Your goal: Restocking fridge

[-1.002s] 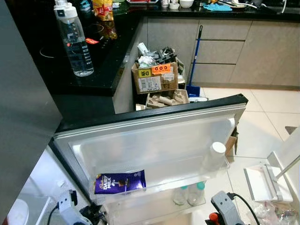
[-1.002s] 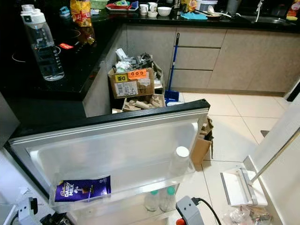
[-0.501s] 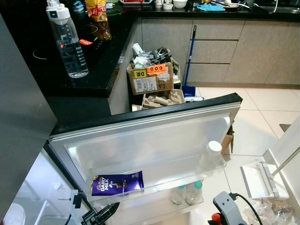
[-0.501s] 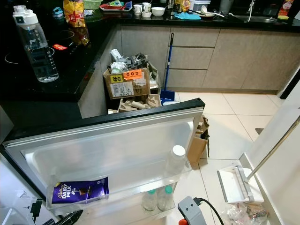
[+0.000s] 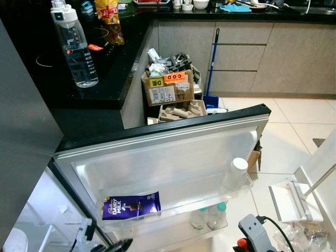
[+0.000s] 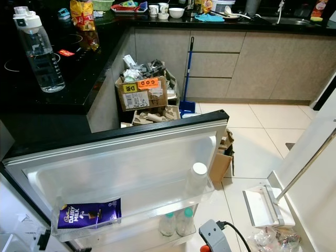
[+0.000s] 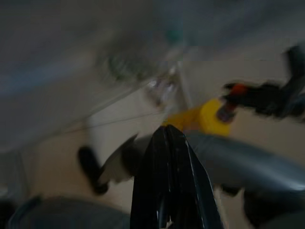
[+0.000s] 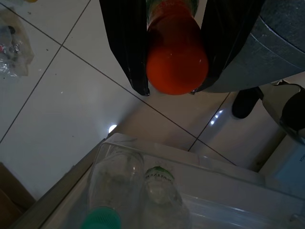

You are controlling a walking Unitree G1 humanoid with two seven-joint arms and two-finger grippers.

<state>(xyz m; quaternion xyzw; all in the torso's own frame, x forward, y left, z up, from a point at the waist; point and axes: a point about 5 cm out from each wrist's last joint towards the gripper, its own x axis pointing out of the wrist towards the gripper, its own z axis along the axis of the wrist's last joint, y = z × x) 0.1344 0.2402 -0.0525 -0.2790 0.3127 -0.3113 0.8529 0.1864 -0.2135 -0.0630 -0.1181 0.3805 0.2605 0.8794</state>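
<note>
Right gripper [image 8: 174,52] pinching an orange-capped bottle [image 8: 176,59], low over floor tile just beside the open fridge door [image 5: 168,157]; two clear bottles [image 8: 138,191] standing in its lower shelf; chocolate bar [image 5: 131,205] lying in shelf above; left gripper [image 7: 169,157] pressed together, view blurred.

The open fridge door [image 5: 173,157] is spread across the foreground. A chocolate bar [image 5: 131,205] is lodged in its upper shelf at the left, and a capped bottle [image 5: 236,173] at that shelf's right end. Two small bottles [image 6: 177,222] are stood side by side in the shelf below. Behind the door, a cardboard box [image 5: 167,89] is set on the floor against the surface [image 5: 113,68], on which a water bottle [image 5: 74,44] stands. A broom [image 5: 212,63] is leaned right of the box.
</note>
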